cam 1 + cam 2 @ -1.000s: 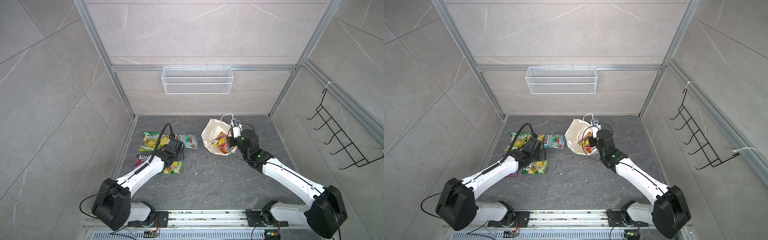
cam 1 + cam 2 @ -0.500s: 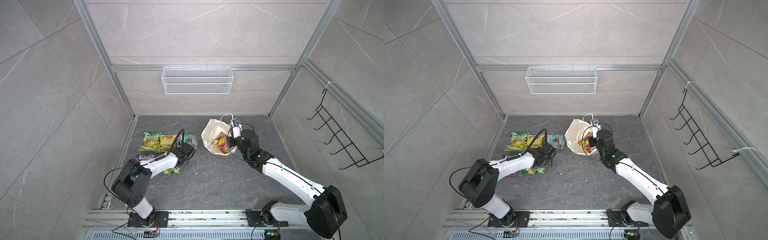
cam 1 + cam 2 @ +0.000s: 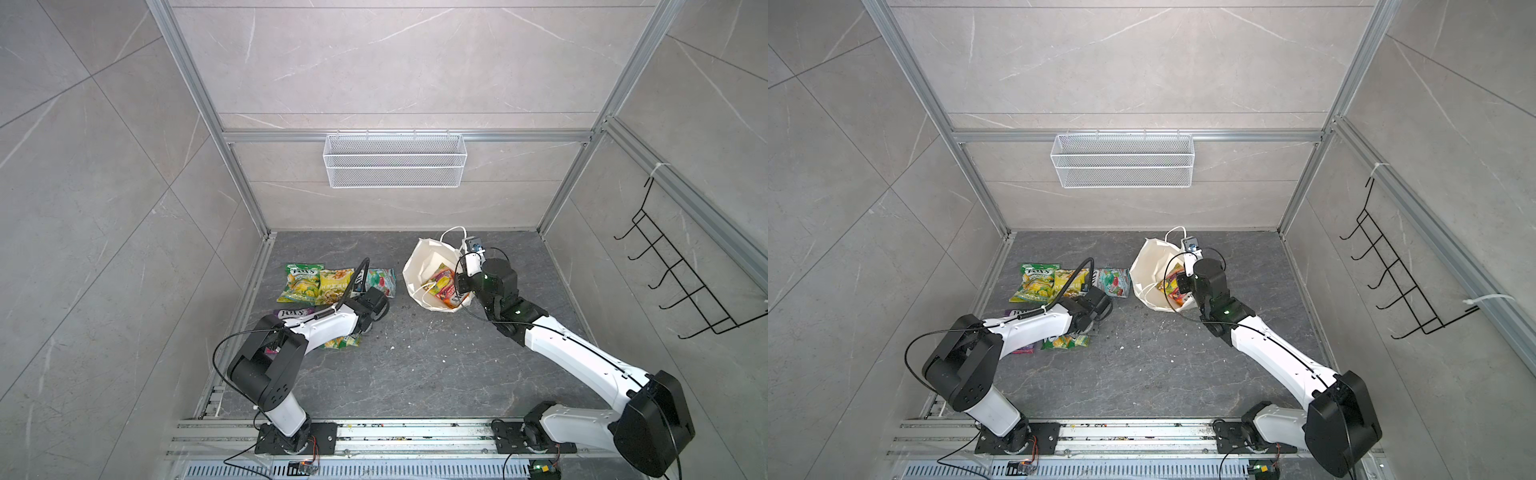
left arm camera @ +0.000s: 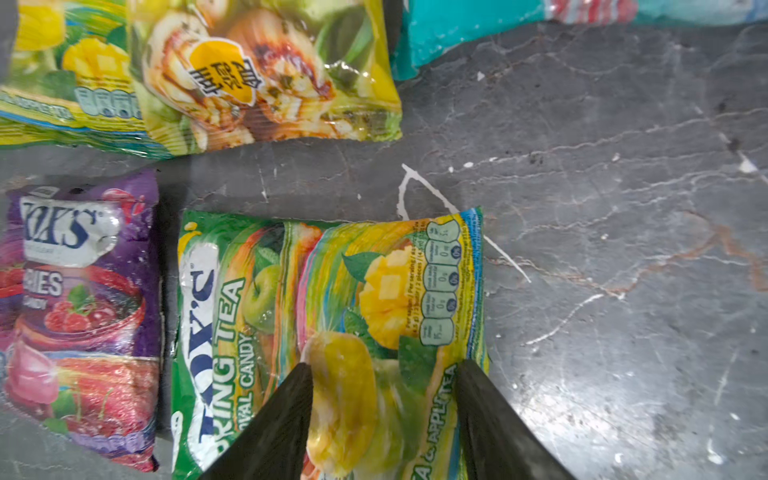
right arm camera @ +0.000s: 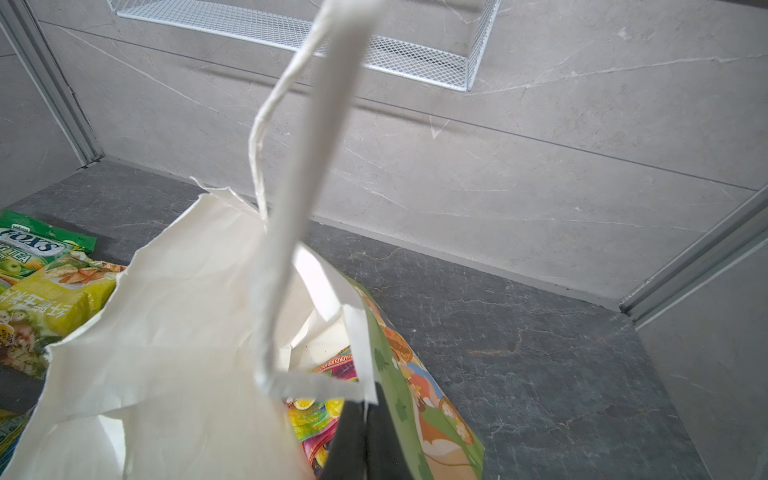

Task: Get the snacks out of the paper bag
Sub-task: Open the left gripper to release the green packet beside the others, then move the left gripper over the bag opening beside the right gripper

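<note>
The white paper bag (image 3: 424,266) lies open on the dark floor, with a pink-red snack packet (image 3: 442,284) inside it. My right gripper (image 5: 365,432) is shut on the bag's rim beside its flower-printed side (image 5: 415,399); a cord handle (image 5: 299,174) rises in front of the camera. Left of the bag lie a green-yellow FOX'S packet (image 3: 300,282), a yellow packet (image 3: 334,286), a teal packet (image 3: 380,280) and a purple one (image 4: 79,299). My left gripper (image 4: 384,374) hangs open just above another green FOX'S packet (image 4: 332,316), holding nothing.
A white wire mesh basket (image 3: 395,160) hangs on the back wall, and a black hook rack (image 3: 681,282) on the right wall. Aluminium frame posts stand at the floor's back corners. Small white crumbs dot the floor between the arms.
The left arm has folded its elbow back toward its base, and its wrist has shifted a little to the right over the packets. The right arm and the bag have not moved.
</note>
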### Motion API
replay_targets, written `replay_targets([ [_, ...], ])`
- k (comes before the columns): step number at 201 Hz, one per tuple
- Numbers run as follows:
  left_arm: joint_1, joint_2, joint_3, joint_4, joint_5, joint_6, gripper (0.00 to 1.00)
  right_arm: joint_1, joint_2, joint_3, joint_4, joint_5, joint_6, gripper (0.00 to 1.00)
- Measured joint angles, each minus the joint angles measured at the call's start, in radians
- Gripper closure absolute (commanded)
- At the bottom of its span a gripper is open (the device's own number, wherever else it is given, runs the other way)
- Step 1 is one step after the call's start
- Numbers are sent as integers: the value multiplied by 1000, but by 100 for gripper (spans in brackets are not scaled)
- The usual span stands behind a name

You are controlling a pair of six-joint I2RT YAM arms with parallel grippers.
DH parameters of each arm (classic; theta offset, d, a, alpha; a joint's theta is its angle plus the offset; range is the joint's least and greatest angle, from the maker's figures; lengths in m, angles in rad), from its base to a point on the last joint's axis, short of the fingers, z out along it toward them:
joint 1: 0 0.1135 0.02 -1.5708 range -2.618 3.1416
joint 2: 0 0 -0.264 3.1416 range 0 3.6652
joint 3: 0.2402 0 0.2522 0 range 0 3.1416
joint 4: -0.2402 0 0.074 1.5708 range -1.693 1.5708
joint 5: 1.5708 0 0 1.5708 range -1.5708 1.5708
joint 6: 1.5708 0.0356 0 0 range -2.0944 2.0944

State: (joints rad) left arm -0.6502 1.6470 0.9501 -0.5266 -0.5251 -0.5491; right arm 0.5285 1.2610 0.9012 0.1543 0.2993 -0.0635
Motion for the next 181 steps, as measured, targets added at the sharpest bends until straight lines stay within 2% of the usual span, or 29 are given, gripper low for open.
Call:
replay_targets([
  [181, 22, -79, -45, -20, -23, 44, 41, 0, -21, 0, -12, -1, 0, 100],
])
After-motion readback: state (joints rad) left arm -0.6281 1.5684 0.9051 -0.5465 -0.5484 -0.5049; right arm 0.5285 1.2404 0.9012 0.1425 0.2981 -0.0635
